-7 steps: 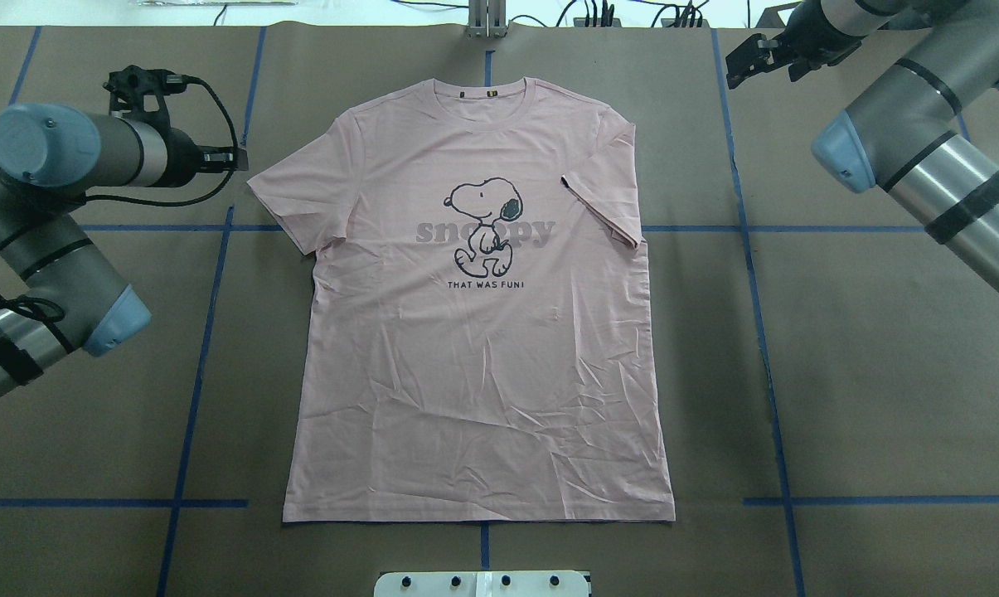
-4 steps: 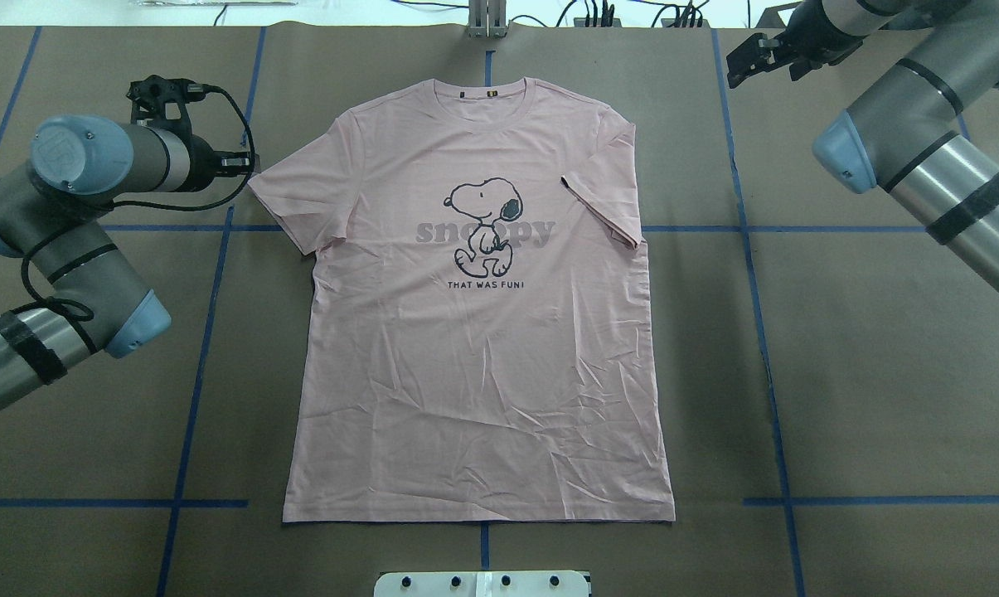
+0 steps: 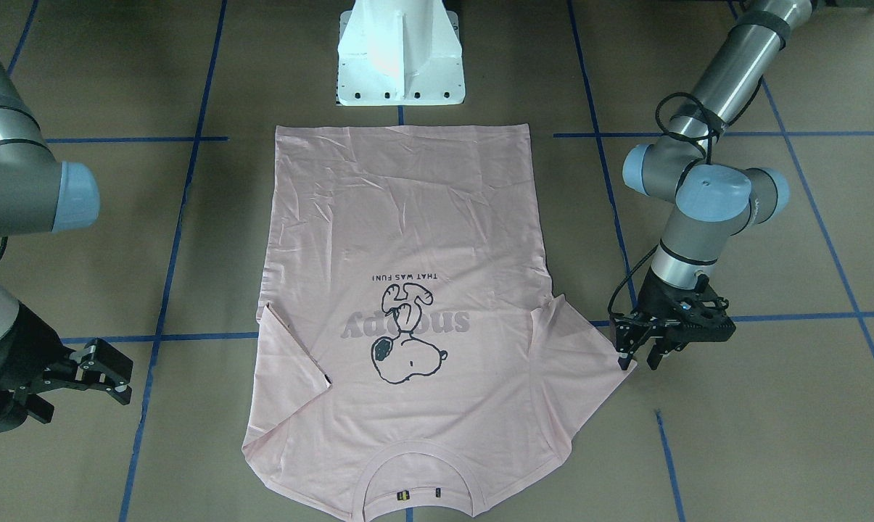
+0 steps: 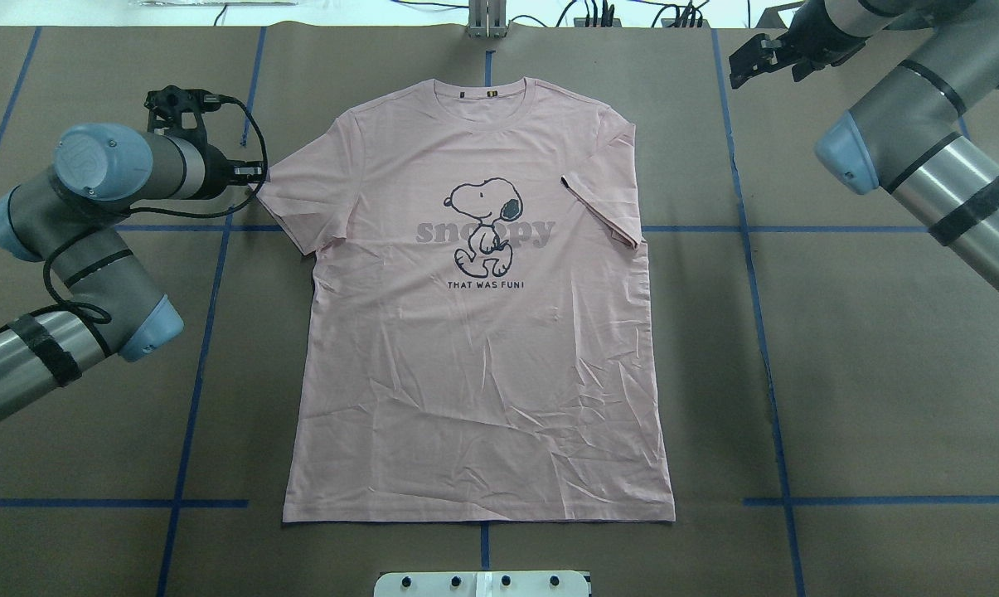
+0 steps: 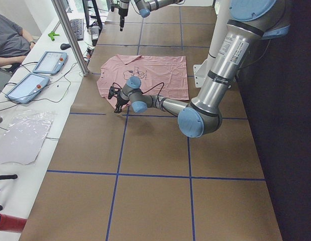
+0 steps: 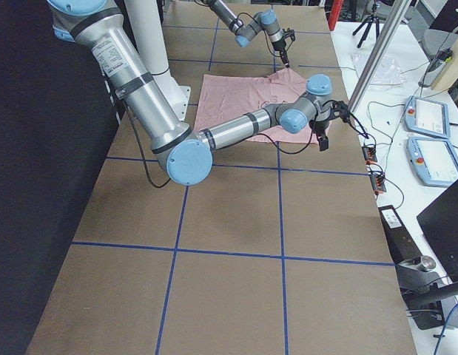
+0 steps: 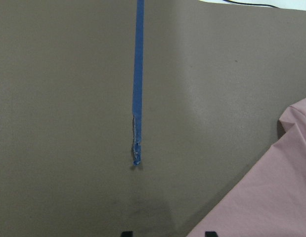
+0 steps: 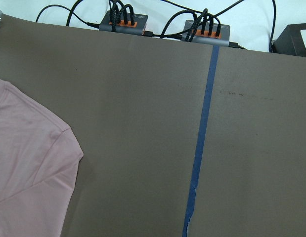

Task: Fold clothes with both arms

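The pale pink T-shirt (image 4: 482,348) lies flat on the brown table, with the dog print up and the collar at the far edge. Its sleeve on the overhead view's right is folded in over the body (image 4: 603,207). My left gripper (image 4: 254,172) is open and low at the outer edge of the other sleeve; the front view (image 3: 640,354) shows its fingers straddling that sleeve's hem. The left wrist view shows the sleeve (image 7: 271,197) at the lower right. My right gripper (image 4: 744,70) is open and empty, hovering off the far right shoulder of the shirt (image 8: 29,163).
The white pedestal base (image 3: 400,65) stands at the near edge by the shirt's hem. Blue tape lines (image 4: 201,332) cross the table. Cable hubs (image 8: 123,22) and a metal post (image 4: 487,21) sit at the far edge. Tablets (image 5: 24,85) lie beyond it.
My left arm has moved down and slightly right, lowering its gripper at the sleeve's edge. The right gripper has barely moved. The shirt has not moved.
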Controlling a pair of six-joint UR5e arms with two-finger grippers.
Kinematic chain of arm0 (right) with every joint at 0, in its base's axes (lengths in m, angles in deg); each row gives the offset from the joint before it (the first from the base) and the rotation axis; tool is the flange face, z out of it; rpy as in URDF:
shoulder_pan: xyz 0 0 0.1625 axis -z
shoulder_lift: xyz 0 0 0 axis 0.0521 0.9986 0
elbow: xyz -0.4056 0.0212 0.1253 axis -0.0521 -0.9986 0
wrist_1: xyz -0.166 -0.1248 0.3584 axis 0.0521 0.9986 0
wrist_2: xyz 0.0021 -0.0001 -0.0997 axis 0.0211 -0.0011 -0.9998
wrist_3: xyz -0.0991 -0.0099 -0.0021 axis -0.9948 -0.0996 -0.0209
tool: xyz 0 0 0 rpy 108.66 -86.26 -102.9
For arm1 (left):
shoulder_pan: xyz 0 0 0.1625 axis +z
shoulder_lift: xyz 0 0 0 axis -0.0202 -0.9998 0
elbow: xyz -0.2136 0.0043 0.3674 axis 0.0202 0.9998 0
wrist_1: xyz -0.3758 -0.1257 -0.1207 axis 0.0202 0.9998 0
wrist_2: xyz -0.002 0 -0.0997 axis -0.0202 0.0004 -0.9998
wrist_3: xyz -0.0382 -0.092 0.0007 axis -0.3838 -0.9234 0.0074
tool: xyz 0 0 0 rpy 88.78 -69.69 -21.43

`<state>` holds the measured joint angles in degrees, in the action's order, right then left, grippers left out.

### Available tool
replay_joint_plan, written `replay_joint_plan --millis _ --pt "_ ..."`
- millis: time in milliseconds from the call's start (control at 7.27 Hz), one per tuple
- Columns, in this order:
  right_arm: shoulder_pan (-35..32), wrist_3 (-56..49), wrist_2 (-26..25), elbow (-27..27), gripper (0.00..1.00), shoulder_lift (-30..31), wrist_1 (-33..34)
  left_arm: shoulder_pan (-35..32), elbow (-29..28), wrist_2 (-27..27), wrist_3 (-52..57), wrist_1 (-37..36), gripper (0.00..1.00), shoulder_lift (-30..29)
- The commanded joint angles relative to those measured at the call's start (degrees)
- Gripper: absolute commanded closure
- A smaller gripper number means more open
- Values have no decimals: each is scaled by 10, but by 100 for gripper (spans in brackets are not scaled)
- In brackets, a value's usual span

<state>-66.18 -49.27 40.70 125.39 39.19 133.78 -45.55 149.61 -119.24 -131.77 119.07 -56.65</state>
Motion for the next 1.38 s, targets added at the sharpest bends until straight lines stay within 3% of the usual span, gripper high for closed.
replay_joint_plan --millis 0,550,688,1238 --pt "0 0 0 0 0 2 0 7 0 0 2 0 50 0" --pt "0 1 -1 0 0 2 0 9 0 1 5 -2 51 0" --pt "0 1 -1 0 0 2 0 9 -1 1 6 -2 57 0" --pt "0 1 -1 0 0 3 0 9 -4 1 23 -3 57 -1"
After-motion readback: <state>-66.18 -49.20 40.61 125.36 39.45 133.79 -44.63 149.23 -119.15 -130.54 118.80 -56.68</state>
